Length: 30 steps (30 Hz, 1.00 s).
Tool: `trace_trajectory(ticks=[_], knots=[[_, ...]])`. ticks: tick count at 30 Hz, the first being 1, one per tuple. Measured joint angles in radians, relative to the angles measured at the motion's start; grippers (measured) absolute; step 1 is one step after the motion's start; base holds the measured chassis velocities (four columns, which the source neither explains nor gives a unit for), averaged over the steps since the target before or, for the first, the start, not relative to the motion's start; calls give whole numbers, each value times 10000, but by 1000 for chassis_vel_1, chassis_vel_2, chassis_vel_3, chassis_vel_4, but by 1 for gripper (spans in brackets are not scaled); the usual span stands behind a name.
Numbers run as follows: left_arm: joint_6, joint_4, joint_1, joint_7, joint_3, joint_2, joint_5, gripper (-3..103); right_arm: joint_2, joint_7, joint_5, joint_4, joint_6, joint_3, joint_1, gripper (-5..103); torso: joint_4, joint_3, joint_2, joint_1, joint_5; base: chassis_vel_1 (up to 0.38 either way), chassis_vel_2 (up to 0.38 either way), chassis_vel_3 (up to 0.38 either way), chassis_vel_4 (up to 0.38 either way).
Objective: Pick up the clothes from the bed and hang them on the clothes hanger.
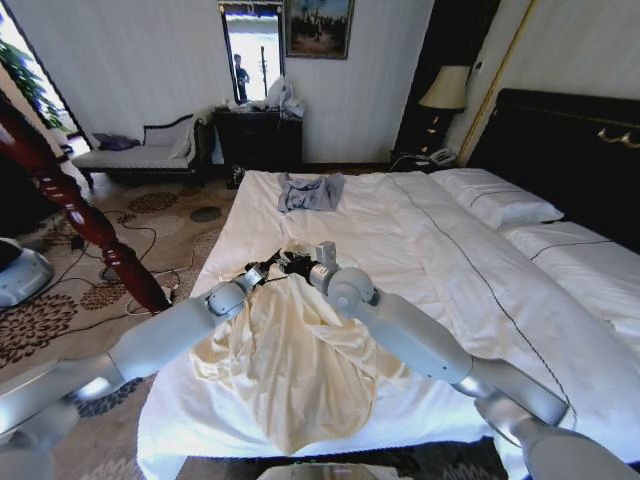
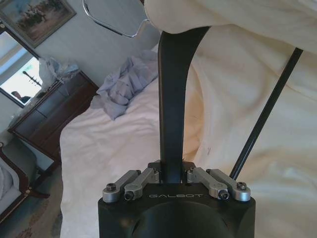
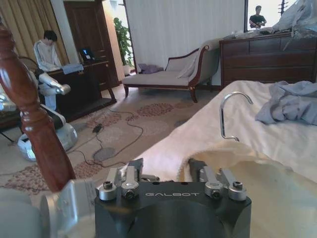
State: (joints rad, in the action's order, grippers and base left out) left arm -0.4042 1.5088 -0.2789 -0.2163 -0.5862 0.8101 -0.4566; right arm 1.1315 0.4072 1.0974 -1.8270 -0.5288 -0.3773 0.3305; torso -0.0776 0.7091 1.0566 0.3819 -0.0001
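The cream clothes lie spread and wrinkled on the bed, their top end gathered up where my two grippers meet. My left gripper is shut on one dark arm of the clothes hanger. The hanger's silver hook sticks out past the cloth, and its thin lower bar runs under the cream fabric. My right gripper is open just beside the left one. In its wrist view, the right gripper has the cream edge and the hook right in front of it.
A small grey-blue garment lies farther up the bed. A reddish-brown wooden post leans at the left, off the bed's edge. Cables cross the patterned carpet. A chaise and a dark dresser stand by the far wall.
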Motion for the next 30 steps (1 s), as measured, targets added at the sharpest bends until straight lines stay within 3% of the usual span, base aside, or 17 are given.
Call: trace_trajectory(ticks=[3,9,12,13,15,17,19,21,24,28,30], knots=[[27,11,-7,-32,10,15,3,19,18,213,548,-169,-136,76,-111,68,0,0,0,0,0,0,0,0,0],[34,-24,47,-60,-76,112,3,19,-182,441,960,-273,-1078,-72,-215,84,-4,0,1,-1,1,0,0,0,0],[23,-98,141,-60,-197,180,4,19,209,2256,3163,-320,-1997,266,-504,98,-5,0,1,1,2,0,0,0,0],[23,-98,141,-60,-197,180,4,19,209,2256,3163,-320,-1997,266,-504,98,-5,0,1,1,2,0,0,0,0],[15,-44,88,-79,-156,95,-5,19,394,3499,4309,-356,-2060,429,-680,100,4,0,0,1,0,0,0,0,0],[8,3,37,-93,-110,14,-9,19,347,3913,4595,-358,-2061,520,-704,100,7,-1,1,-1,0,0,0,0,0],[7,13,21,-95,-99,-1,-10,19,304,3971,4640,-363,-2061,540,-699,100,5,0,2,0,0,0,0,0,0],[6,32,-72,-103,-31,-80,-10,19,-28,3769,4144,-375,-2063,549,-545,100,-6,0,1,0,0,0,0,0,0],[6,43,-116,-106,-6,-121,-8,19,-220,3506,3665,-335,-2066,557,-426,100,-6,0,1,0,3,0,0,0,0],[6,184,-178,-111,45,-297,-11,19,-980,2160,1524,-114,-2125,661,-161,100,1,0,1,0,3,0,0,0,0],[6,198,-180,-110,46,-310,-12,19,-1069,1991,1227,-95,-2106,658,-151,100,0,-1,1,-1,3,0,0,0,0]])
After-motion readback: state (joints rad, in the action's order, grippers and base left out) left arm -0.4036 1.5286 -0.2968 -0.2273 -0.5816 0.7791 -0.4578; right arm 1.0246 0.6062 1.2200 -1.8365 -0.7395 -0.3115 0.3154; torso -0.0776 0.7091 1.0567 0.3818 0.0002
